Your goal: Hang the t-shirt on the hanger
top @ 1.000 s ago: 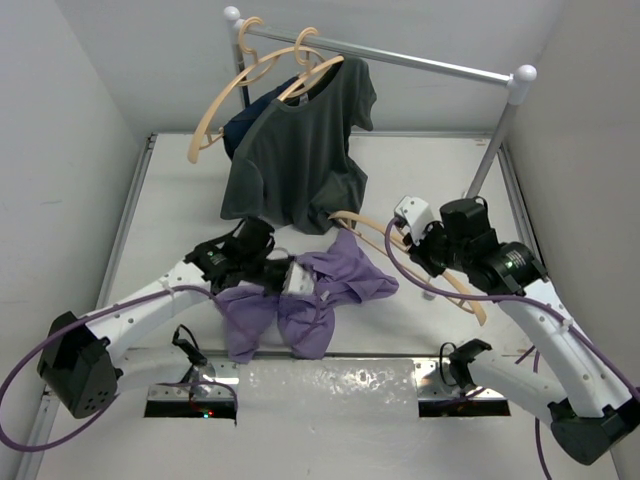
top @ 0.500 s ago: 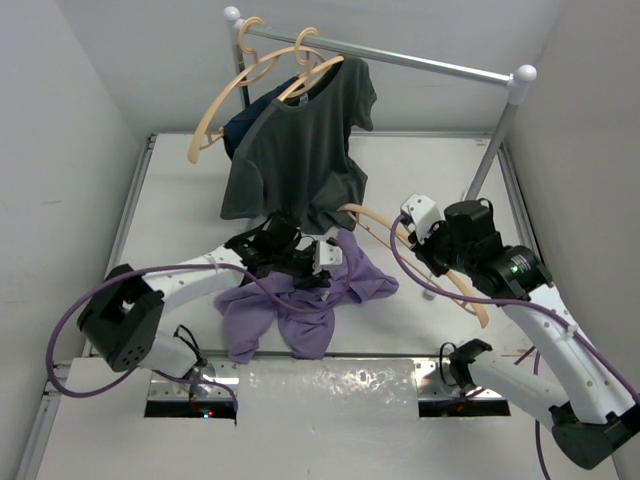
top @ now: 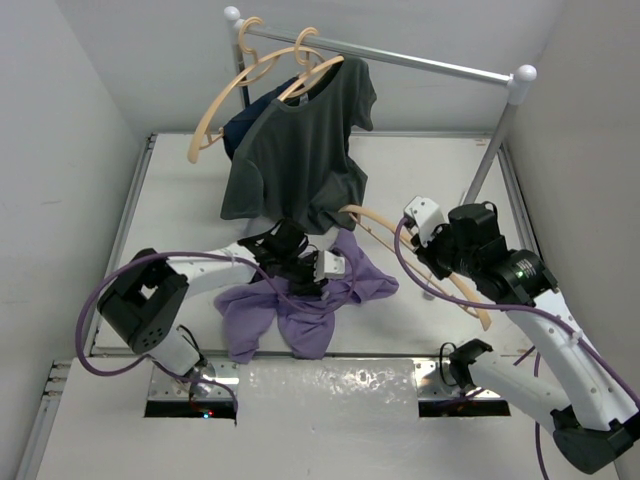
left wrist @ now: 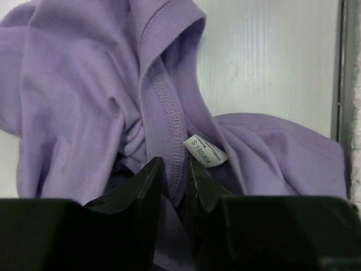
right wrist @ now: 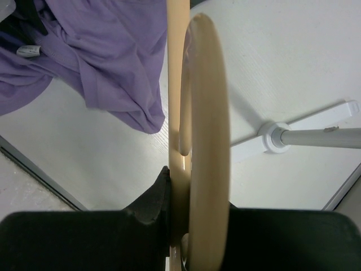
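Note:
The lavender t-shirt [top: 305,300] lies crumpled on the table in front of the arms. My left gripper [top: 322,272] is part open around its collar seam [left wrist: 161,107], just below the white size label [left wrist: 206,150]. My right gripper [top: 428,250] is shut on the pale tan wooden hanger [top: 440,275] near its hook and holds it above the table, right of the shirt. In the right wrist view the hanger [right wrist: 197,113] runs straight up between the jaws, with the t-shirt [right wrist: 107,62] at the upper left.
A clothes rail [top: 420,60] crosses the back on a white post [top: 495,135]. A dark grey t-shirt [top: 300,150] and a navy garment [top: 250,115] hang from it on hangers. The rail's foot [right wrist: 282,138] stands near my right gripper.
My left gripper has moved down and slightly right. The right gripper with the hanger has barely moved.

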Available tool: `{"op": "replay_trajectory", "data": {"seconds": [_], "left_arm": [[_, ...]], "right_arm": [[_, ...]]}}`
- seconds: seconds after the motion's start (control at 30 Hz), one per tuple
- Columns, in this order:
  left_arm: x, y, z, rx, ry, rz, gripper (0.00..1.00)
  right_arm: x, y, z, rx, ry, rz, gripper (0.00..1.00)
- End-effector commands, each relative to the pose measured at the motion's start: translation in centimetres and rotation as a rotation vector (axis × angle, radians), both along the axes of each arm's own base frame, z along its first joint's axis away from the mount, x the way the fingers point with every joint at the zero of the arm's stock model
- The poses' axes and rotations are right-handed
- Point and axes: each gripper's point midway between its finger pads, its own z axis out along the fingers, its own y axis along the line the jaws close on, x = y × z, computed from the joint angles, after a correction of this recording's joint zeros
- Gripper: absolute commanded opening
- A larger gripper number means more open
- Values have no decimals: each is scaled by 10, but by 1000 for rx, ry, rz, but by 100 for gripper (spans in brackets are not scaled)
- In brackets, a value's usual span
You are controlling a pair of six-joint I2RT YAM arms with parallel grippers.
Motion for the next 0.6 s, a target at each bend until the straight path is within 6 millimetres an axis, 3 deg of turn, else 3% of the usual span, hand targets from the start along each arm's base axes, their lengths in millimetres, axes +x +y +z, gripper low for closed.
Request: {"op": "replay_trajectory", "data": {"seconds": [0.0,0.1,0.13,0.33,0.47,0.57], "left_arm": [[24,-14,25,-48,-96,-8,21],[29,-15,30,-49,-100,-8,24],[29,-14,30,-45,-95,-8,29],[7,-5,11,6,-17,-109,38],[-8,5,-2,39,4,-181,32],[-8,7,-8,57,19,-167,19]], "right_arm": [[3,7,7,35,-23,20,0],[4,7,3,25,-12,25,0],[4,8,2,22,-10,28,0],[6,4,1,-4,-16,25,0],[4,1,-1,-22,-7,28,0],[4,0,0,-28,-8,29,0]]}}
